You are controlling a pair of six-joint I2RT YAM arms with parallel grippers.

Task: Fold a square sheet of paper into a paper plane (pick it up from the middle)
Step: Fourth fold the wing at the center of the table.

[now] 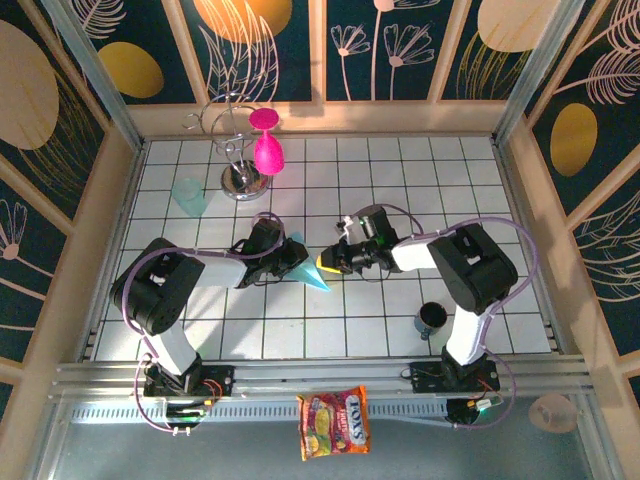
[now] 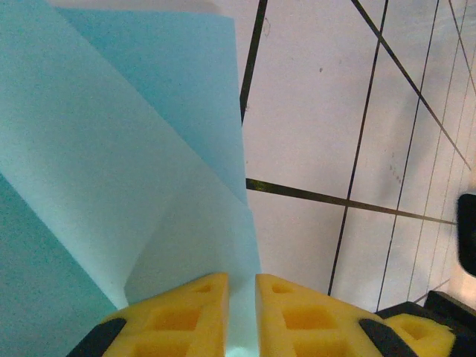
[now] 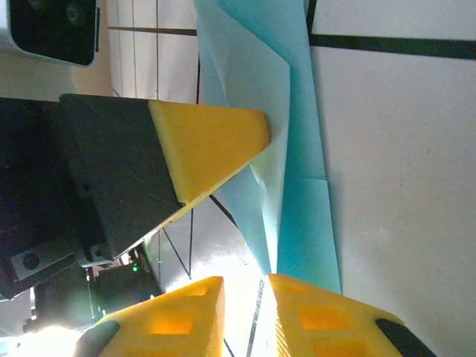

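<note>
White tiled table (image 1: 400, 190) with dark grid lines, floral walls all round, that's my view from the overhead cam. Roughly mid-table is the light-blue paper (image 1: 308, 270), already creased into a narrow shape with a point aimed at the near edge. It's lifted between the two arms. My left gripper (image 2: 242, 297) has its yellow jaws nearly together and pinched on a fold of it. The right gripper (image 3: 245, 305) comes in from the opposite side, jaws narrow too, with a creased edge running into the gap. I honestly can't tell if it's clamping or just around it. Back left there's a pink goblet (image 1: 266, 140) on a wire rack (image 1: 235, 170), a teal cup (image 1: 188, 197) beside that, and a dark cup (image 1: 432, 318) near the right arm.
</note>
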